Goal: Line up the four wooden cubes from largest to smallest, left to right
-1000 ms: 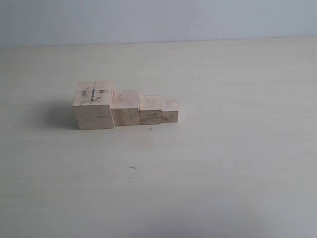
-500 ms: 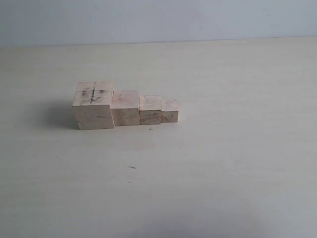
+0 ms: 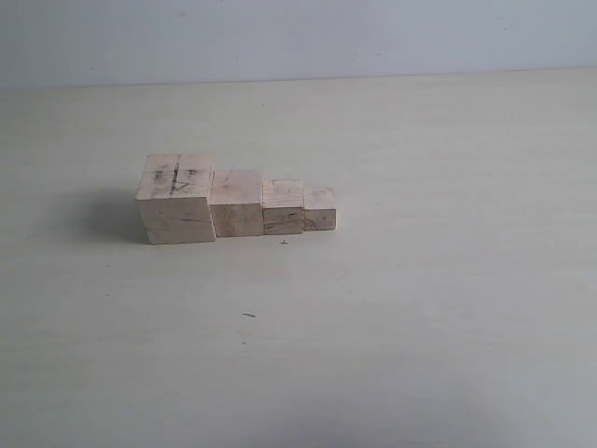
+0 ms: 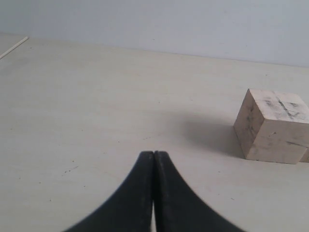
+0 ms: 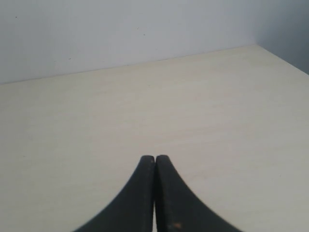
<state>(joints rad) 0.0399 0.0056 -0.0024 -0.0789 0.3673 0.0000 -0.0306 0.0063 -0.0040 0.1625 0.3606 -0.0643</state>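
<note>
The four wooden cubes stand side by side, touching, in a row on the table in the exterior view. From left to right: the largest cube (image 3: 176, 199) with pencil scribbles on top, the second cube (image 3: 236, 203), the third cube (image 3: 283, 206) and the smallest cube (image 3: 319, 208). Neither arm shows in the exterior view. My left gripper (image 4: 153, 153) is shut and empty, well apart from the largest cube (image 4: 273, 125) seen in the left wrist view. My right gripper (image 5: 154, 157) is shut and empty over bare table, with no cube in its view.
The pale table (image 3: 420, 308) ends at a light wall (image 3: 298, 37) behind. A small dark speck (image 3: 249, 315) lies in front of the row. The table's corner edge (image 5: 282, 58) appears in the right wrist view.
</note>
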